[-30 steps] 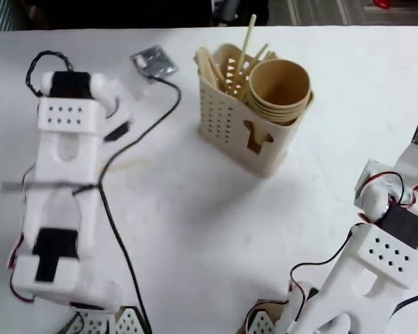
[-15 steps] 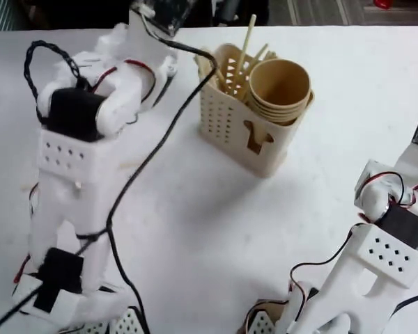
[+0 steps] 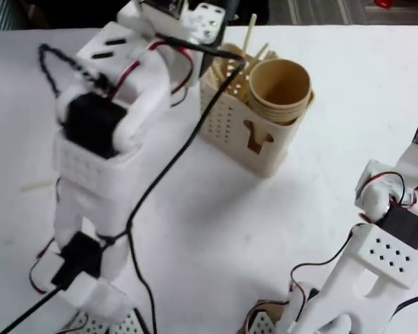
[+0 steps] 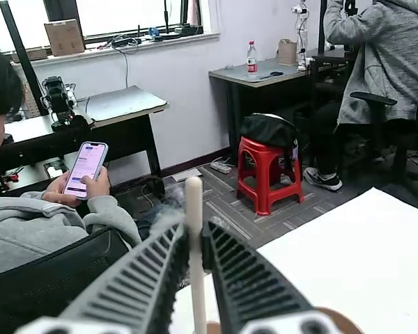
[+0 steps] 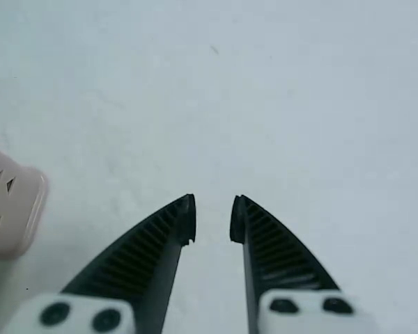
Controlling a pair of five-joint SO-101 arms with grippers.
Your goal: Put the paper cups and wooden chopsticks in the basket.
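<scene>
A cream perforated basket [image 3: 245,129] stands at the table's far middle, holding a stack of paper cups [image 3: 279,87] and several wooden chopsticks [image 3: 247,36]. My left arm [image 3: 118,111] is raised, its wrist [image 3: 191,21] beside the basket's far left corner. In the left wrist view my left gripper [image 4: 194,240] is shut on an upright wooden chopstick [image 4: 194,209]. Another chopstick [image 3: 38,185] lies on the table at the left. My right gripper [image 5: 211,212] is open above bare table, with a power strip's corner [image 5: 10,209] off to one side.
My right arm [image 3: 393,240] stays low at the near right corner. A black cable [image 3: 160,181] hangs from the left arm across the table's middle. The table surface [image 3: 216,229] between the arms is white and flat.
My left arm has lifted off the table at the left and swung up toward the basket. A chopstick on the table at the left has come into sight. The right arm has not moved.
</scene>
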